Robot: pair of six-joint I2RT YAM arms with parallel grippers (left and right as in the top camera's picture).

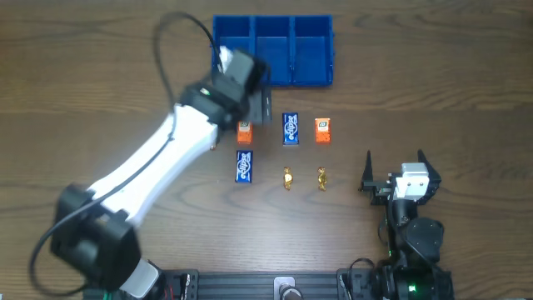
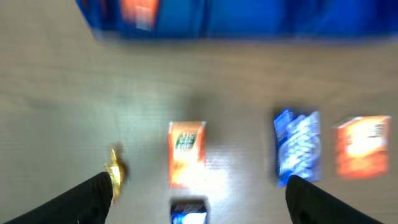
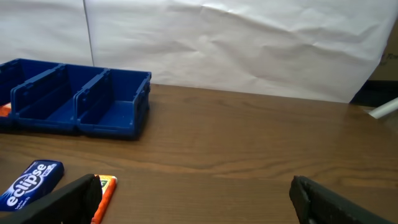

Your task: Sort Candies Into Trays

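**Top view.** The blue three-compartment tray [image 1: 312, 79] stands at the far side of the table [image 1: 466, 92]. Loose on the table just near of it is a row of three: the left orange mint box [image 1: 244, 132], the far blue gum pack [image 1: 291, 129] and the right orange mint box [image 1: 322, 129]. A nearer row holds the near blue gum pack [image 1: 243, 167] and two gold-wrapped candies [image 1: 287, 178] [image 1: 321, 177]. The left end effector [image 1: 254, 107] hangs over the left orange mint box. The right end effector [image 1: 393, 167] sits at the near right, well apart from the candies, released and holding nothing.

**Left wrist view.** The left arm's fingers [image 2: 93, 193] are spread wide and hold nothing, with the left orange mint box on the table between and beyond them. A third gold candy [image 2: 116, 169] lies just to its left. A blurred orange shape [image 2: 137, 12] lies inside the tray.

**Right wrist view.** An orange sliver sits in the tray's left compartment, at the frame's edge.

**Progress.** The sorting looks barely begun. Probably one orange box is already binned. Seven pieces remain on the table, and the left orange mint box looks like the next pick.
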